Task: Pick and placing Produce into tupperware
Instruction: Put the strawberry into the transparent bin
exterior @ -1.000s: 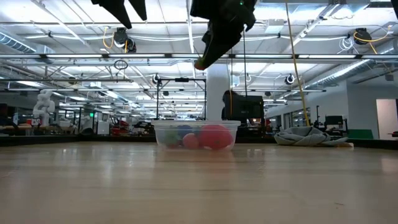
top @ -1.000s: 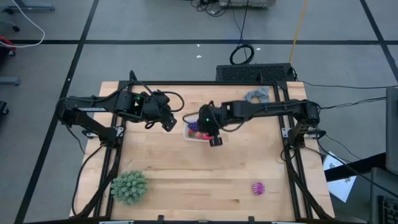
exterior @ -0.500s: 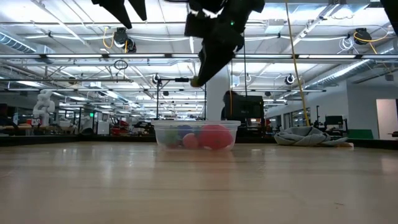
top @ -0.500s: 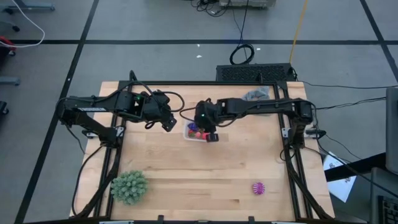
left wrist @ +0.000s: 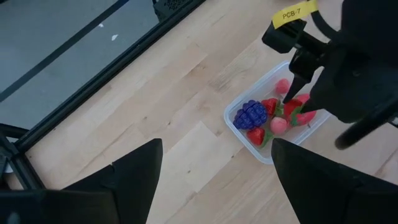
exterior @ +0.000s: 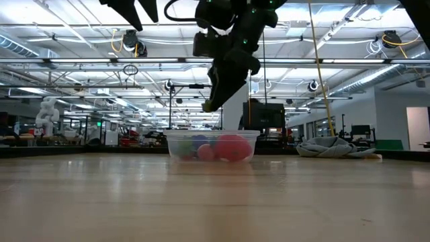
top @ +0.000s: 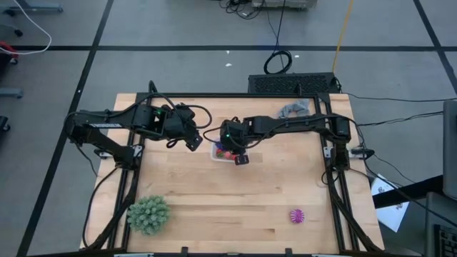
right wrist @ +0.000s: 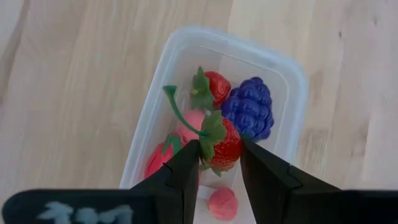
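Spreading under everything is the wooden table (top: 228, 207), with my two arms reaching in from either side toward its far middle. My left gripper (top: 193, 143) waits just beside the tub, raised off the wood, its fingers (left wrist: 134, 168) standing wide apart with nothing between them. My right gripper (right wrist: 219, 168) hangs directly above the tub, fingers pinched onto a red strawberry (right wrist: 221, 142) with green leaves and a long curling stem; the berry is clear of the fruit below it.

Near the front left corner of the table sits the big green spiky ball (top: 148, 214). A crumpled grey cloth (top: 294, 110) lies at the far right edge.

The tupperware (right wrist: 186, 50) rests on the wood at the far middle, under my right gripper. Inside it I see a purple grape cluster (right wrist: 250, 107), another strawberry (right wrist: 214, 86), a pink fruit (right wrist: 189, 121) and a small pink berry (right wrist: 222, 202), packed close and touching.

Well apart from all this, the magenta spiky ball (top: 297, 215) lies alone toward the front right of the table.
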Robot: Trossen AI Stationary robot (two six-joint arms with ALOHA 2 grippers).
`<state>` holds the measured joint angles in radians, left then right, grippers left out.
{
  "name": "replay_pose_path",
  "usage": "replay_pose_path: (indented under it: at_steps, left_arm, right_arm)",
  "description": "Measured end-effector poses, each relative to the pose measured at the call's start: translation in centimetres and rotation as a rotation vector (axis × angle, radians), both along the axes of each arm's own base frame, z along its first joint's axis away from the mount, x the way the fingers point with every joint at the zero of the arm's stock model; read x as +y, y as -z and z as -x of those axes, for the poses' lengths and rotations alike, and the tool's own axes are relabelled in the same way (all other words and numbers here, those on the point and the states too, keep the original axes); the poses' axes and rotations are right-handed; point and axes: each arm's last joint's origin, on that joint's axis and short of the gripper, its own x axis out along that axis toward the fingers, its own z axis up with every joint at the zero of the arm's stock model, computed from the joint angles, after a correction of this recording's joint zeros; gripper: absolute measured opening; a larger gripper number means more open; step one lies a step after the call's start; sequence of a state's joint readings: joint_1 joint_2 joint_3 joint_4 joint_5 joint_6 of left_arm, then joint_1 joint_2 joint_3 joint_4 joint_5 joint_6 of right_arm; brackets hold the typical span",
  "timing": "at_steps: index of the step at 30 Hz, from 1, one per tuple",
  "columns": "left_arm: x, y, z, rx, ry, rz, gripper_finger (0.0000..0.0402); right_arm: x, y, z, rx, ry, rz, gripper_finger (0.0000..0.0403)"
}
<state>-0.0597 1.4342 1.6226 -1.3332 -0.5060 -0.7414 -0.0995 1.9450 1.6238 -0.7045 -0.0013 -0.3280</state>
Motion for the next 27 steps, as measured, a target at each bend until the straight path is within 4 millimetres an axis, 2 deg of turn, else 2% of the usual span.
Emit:
replay_pose_path:
  at_steps: [13, 24, 27]
  left_arm:
    - [0.0, 0.0, 0.0, 0.000, 0.001, 0.002, 0.0308]
    - [0.0, 0.0, 0.0, -0.001, 0.001, 0.005, 0.0308]
    - [0.0, 0.0, 0.0, -0.001, 0.001, 0.005, 0.0308]
  right_arm:
    - [-0.4, 0.3, 0.4, 0.038, 0.049, -0.022, 0.0103]
    - [-0.3, 3.2, 1.5, 0.100, 0.054, -0.029, 0.0102]
    - [-0.3, 3.3, 1.5, 0.094, 0.038, -0.022, 0.0102]
